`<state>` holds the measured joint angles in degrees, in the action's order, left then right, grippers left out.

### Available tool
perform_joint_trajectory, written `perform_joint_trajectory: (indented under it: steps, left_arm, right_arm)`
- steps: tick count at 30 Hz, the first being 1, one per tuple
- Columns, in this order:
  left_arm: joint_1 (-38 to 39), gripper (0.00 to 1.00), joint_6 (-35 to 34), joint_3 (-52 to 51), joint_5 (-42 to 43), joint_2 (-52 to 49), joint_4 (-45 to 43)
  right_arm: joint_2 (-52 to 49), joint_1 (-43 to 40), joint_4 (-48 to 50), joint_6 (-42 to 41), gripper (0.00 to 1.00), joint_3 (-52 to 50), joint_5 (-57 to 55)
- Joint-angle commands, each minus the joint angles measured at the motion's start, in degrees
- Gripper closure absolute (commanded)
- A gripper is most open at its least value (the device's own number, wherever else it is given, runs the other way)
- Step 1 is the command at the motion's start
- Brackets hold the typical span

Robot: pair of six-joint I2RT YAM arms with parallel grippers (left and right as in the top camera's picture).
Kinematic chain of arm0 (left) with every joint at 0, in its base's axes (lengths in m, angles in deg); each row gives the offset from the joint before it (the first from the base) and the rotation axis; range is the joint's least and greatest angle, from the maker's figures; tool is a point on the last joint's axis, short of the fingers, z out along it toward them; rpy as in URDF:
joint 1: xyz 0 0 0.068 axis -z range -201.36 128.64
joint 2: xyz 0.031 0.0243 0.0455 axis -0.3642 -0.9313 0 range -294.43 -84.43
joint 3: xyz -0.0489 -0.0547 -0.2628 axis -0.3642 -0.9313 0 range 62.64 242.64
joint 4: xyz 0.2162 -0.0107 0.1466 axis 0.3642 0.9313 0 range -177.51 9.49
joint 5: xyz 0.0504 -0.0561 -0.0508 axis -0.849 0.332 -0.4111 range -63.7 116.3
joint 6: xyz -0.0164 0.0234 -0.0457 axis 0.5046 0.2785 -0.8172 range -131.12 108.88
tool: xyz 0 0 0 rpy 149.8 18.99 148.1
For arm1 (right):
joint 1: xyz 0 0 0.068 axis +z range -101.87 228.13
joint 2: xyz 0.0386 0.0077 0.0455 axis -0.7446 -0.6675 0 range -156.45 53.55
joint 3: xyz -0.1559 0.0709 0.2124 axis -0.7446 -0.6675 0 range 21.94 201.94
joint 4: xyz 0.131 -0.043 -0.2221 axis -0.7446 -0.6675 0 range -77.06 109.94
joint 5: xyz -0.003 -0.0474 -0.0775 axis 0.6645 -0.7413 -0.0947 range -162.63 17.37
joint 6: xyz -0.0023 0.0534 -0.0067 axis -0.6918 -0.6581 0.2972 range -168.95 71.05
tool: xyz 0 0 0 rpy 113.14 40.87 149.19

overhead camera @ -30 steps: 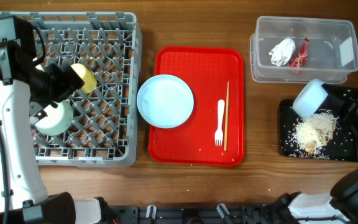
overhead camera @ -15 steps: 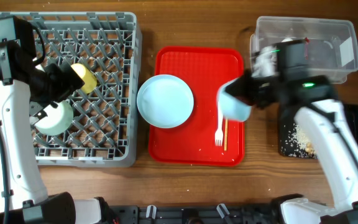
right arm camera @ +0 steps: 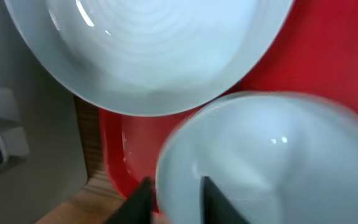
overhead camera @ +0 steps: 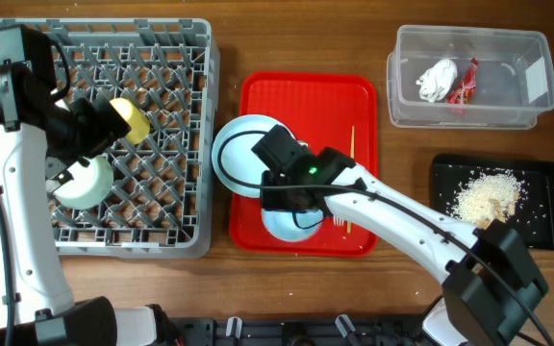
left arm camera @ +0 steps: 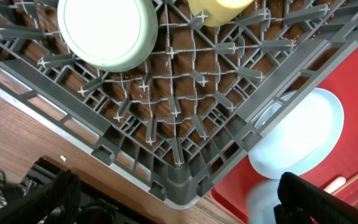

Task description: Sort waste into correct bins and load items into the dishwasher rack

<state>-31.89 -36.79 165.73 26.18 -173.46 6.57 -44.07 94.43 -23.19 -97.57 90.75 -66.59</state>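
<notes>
My right gripper (overhead camera: 289, 197) reaches over the front left of the red tray, where a pale bowl (overhead camera: 291, 224) lies. In the right wrist view its fingers (right arm camera: 143, 200) stand apart on either side of the bowl's rim (right arm camera: 166, 155), open. The light blue plate (overhead camera: 243, 154) lies just behind. My left gripper (left arm camera: 182, 202) hangs wide open and empty over the grey dishwasher rack (overhead camera: 27, 242), which holds a mint bowl (overhead camera: 83, 181) and a yellow cup (overhead camera: 131, 120). The clear tub (overhead camera: 469, 115) contains a white tissue (overhead camera: 438, 80) and a red wrapper (overhead camera: 465, 82). Food scraps (overhead camera: 487, 197) lie on the black tray (overhead camera: 541, 231).
The red serving tray (overhead camera: 306, 91) sits mid-table, with a chopstick (overhead camera: 352, 144) on its right side. My right arm crosses its front right part and hides most of the fork. Bare wood shows between the rack, the tray and the bins.
My right arm swung from the black tray across to the red tray's front left, carrying the pale bowl, and its jaws have parted. The left arm has not moved.
</notes>
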Motion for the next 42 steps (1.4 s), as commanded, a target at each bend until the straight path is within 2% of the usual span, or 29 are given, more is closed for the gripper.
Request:
perform_joint_trajectory:
  steps: [1,4,7,8,10,11,14,18,23,28,31,34,35,36,38,40,42]
  left_arm:
    - [-0.24,0.00,-0.50,0.00,0.07,0.00,-0.04]
    - [-0.24,0.00,-0.50,0.00,0.07,0.00,-0.04]
    - [-0.24,0.00,-0.50,0.00,0.07,0.00,-0.04]
    - [-0.24,0.00,-0.50,0.00,0.07,0.00,-0.04]
    - [-0.24,0.00,-0.50,0.00,0.07,0.00,-0.04]
    - [-0.24,0.00,-0.50,0.00,0.07,0.00,-0.04]
    - [-0.24,0.00,-0.50,0.00,0.07,0.00,-0.04]
    - [-0.24,0.00,-0.50,0.00,0.07,0.00,-0.04]
    - [-0.24,0.00,-0.50,0.00,0.09,0.00,-0.04]
    - [-0.24,0.00,-0.50,0.00,0.09,0.00,-0.07]
    - [-0.24,0.00,-0.52,0.00,0.61,0.00,-5.60]
    - [-0.24,0.00,-0.55,0.00,1.46,0.00,-7.08]
    - [-0.24,0.00,-0.50,0.00,8.26,0.00,-6.16]
    - [-0.17,0.00,-0.50,0.00,19.45,0.00,-3.10]
    - [1.51,0.00,2.10,-0.02,30.53,0.00,-2.45]
    - [6.60,0.00,8.52,-0.02,37.79,0.02,-1.73]
    - [14.64,0.00,8.96,-0.17,35.58,0.00,-0.39]
  right_arm:
    - [-0.39,-0.20,1.11,2.14,0.62,0.74,3.58]
    - [0.92,-1.86,-0.04,4.02,0.60,2.69,4.63]
    - [3.93,-6.82,-5.92,8.26,0.56,8.48,5.01]
    - [5.29,-9.38,-8.11,10.49,0.49,10.78,4.98]
    - [7.48,-13.84,-10.91,13.03,0.22,13.49,4.50]
    - [8.68,-16.85,-12.46,14.12,0.00,14.88,3.89]
    - [11.54,-26.75,-14.95,15.85,0.00,17.16,3.17]
    - [13.64,-44.46,-16.46,17.16,0.00,17.16,-4.72]
    - [13.57,-56.35,-16.46,17.16,0.00,16.90,-6.49]
    - [13.57,-58.93,-16.46,17.11,0.00,16.90,-6.47]
    - [13.57,-58.90,-16.46,17.09,0.00,16.90,-6.47]
    - [13.57,-58.90,-16.46,17.11,0.00,16.90,-6.47]
    - [13.57,-58.93,-16.46,17.09,0.00,16.90,-6.47]
    - [13.57,-58.90,-16.46,17.11,0.00,16.90,-6.47]
    - [13.57,-58.90,-16.46,17.14,0.00,16.90,-6.47]
    - [13.57,-58.90,-16.46,17.11,0.00,16.90,-6.47]
    - [13.57,-58.90,-16.46,17.09,0.00,16.90,-6.47]
